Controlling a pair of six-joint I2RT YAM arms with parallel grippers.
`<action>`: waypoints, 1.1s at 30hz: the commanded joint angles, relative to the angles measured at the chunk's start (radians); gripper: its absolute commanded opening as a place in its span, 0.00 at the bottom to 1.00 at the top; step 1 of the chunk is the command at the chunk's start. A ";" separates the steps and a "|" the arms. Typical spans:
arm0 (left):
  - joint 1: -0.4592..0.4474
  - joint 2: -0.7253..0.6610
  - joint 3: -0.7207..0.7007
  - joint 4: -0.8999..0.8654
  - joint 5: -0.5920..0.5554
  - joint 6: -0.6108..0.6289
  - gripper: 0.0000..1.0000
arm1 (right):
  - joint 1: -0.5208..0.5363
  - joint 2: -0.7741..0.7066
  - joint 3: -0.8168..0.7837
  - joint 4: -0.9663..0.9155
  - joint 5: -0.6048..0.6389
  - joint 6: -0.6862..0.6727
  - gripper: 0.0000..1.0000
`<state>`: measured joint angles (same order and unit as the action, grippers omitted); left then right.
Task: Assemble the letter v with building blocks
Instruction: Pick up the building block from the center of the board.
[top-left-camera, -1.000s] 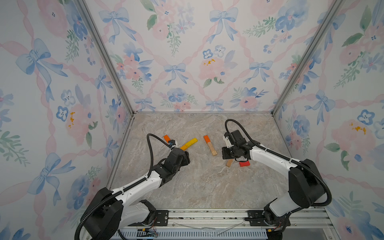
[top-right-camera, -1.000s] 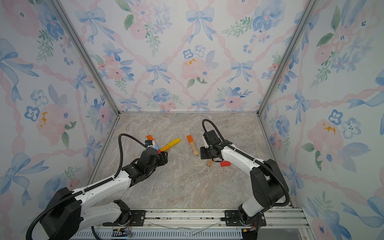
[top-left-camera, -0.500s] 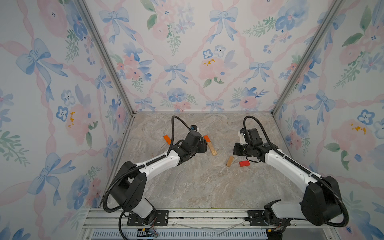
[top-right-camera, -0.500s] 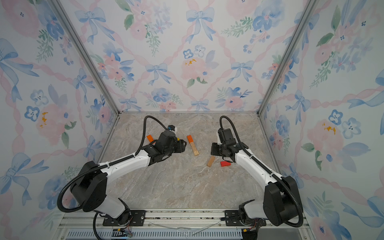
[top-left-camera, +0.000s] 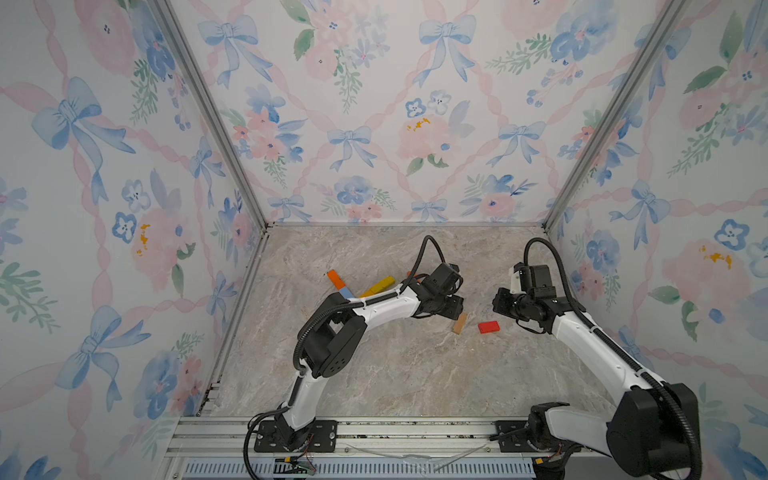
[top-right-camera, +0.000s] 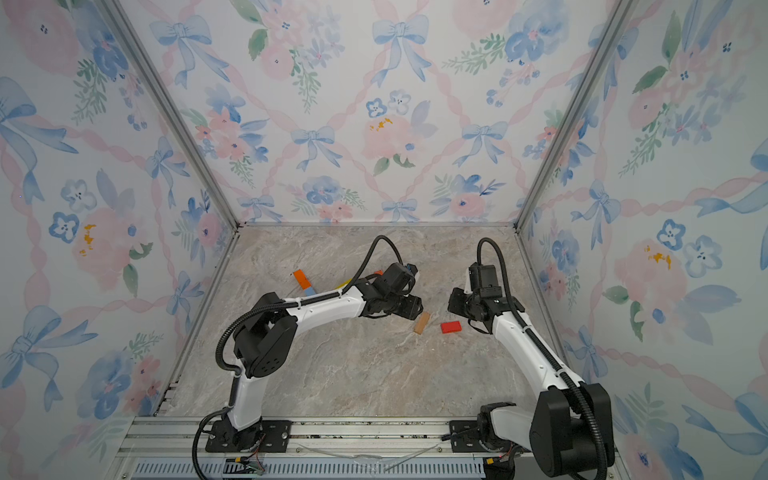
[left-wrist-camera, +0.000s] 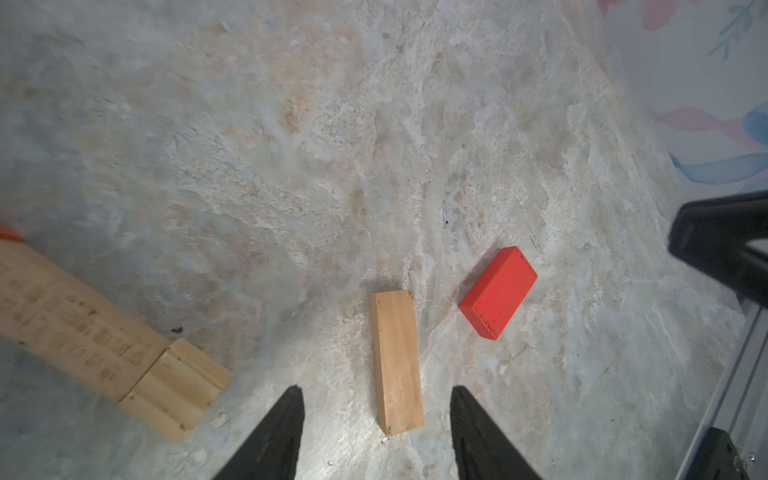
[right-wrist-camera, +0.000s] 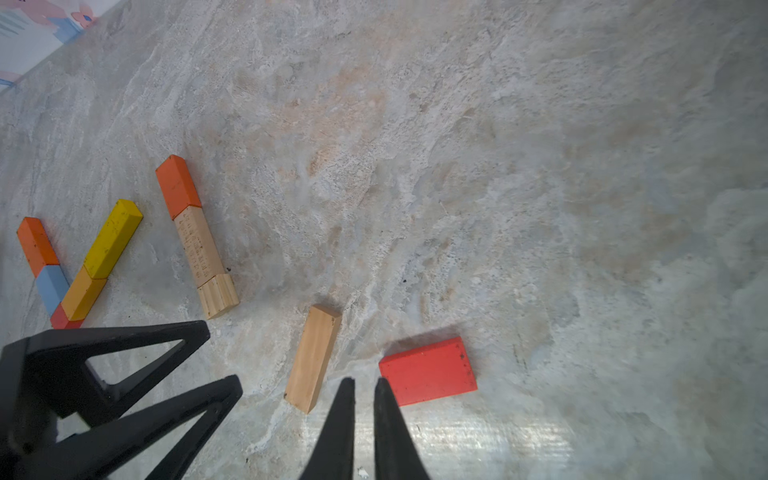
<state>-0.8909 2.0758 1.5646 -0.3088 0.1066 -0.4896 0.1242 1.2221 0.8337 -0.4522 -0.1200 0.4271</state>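
Now the left gripper (left-wrist-camera: 374, 388) hangs open over the tan block (left-wrist-camera: 397, 361), low centre in the left wrist view, red block (left-wrist-camera: 498, 293) just right of it. Centre it across the narrow sides before closing; right gripper (right-wrist-camera: 364, 380), barely parted, holds nothing.

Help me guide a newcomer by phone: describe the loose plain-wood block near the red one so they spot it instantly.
On the marble tabletop, two blocks lie apart from the coloured rows. The tan block sits beside the red block, not touching it. It is the only bare-wood piece joined to nothing, slimmer than its red neighbour.
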 joint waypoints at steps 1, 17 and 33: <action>-0.017 0.042 0.051 -0.051 0.045 0.032 0.60 | -0.035 -0.036 -0.037 0.003 -0.030 -0.002 0.17; -0.080 0.184 0.174 -0.114 -0.121 0.059 0.69 | -0.065 -0.070 -0.096 0.035 -0.069 -0.005 0.22; -0.121 0.286 0.268 -0.167 -0.226 0.100 0.42 | -0.098 -0.117 -0.137 0.029 -0.073 -0.011 0.23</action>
<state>-1.0096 2.3257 1.8137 -0.4294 -0.1028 -0.4049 0.0380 1.1183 0.7116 -0.4225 -0.1806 0.4267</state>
